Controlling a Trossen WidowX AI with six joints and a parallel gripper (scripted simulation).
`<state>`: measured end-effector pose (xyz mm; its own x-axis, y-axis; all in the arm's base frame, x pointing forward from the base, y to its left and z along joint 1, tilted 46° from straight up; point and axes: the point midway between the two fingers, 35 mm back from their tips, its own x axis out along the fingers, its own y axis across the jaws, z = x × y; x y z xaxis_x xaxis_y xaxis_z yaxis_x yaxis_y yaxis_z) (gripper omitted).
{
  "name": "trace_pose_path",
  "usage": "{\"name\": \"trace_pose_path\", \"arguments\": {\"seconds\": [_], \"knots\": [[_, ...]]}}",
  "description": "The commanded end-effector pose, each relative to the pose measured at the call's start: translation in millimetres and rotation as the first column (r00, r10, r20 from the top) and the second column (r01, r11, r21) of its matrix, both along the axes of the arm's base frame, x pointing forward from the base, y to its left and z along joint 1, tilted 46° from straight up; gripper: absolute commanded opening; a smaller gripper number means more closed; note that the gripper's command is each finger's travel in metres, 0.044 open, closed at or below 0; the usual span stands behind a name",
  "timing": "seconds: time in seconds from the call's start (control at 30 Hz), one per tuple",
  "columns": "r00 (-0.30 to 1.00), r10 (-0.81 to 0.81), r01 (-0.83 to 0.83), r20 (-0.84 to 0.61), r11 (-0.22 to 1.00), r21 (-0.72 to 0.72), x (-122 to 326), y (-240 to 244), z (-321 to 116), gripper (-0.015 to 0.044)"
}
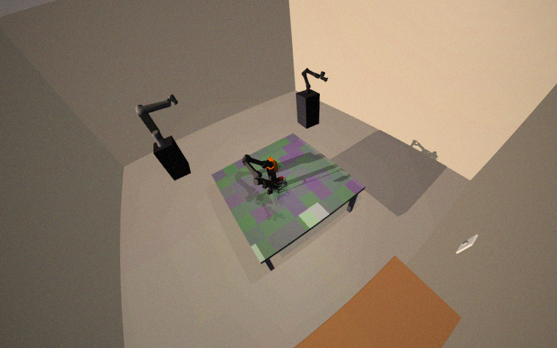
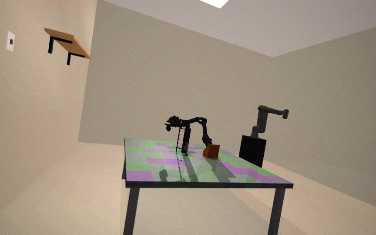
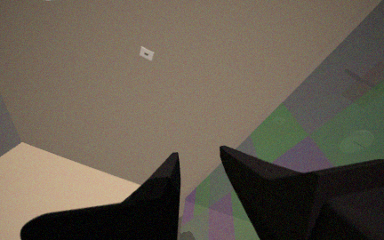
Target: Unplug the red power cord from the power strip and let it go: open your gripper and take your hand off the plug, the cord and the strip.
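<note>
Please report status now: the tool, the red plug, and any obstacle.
Tool part closed, nothing between fingers. Red plug low on upright power strip, apparently not pulled. Orange block beside strip, apart.

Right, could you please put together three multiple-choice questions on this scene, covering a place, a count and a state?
1. Where is the orange block?
A. On the wall shelf
B. On the table, near the arm's base
C. On the floor

2. How many black pedestals carrying arms stand on the floor?
A. One
B. Two
C. Four

3. What is the pincer's state?
A. Shut on the red plug
B. Shut on the orange block
C. Partly open, holding nothing

Answers:
1 B: the orange block sits on the table.
2 B: the top view shows two pedestals.
3 C: the wrist view shows an empty gap in the pincer.
</note>
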<state>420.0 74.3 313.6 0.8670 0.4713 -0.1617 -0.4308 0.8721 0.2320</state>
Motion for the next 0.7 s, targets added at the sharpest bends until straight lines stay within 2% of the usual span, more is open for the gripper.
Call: {"name": "trace_pose_path", "arguments": {"seconds": [0.0,0.37,0.5,0.67], "knots": [[0.997,0.010,-0.017,-0.071,0.994,-0.105,2,25,-27,0.0160],[0.963,0.055,-0.173,-0.265,0.877,-0.448,-20,91,-105,0.0160],[0.946,0.055,-0.225,-0.320,0.821,-0.525,-29,101,-126,0.0160],[0.865,-0.037,-0.375,-0.501,0.615,-0.694,-59,95,-195,0.0160]]}}
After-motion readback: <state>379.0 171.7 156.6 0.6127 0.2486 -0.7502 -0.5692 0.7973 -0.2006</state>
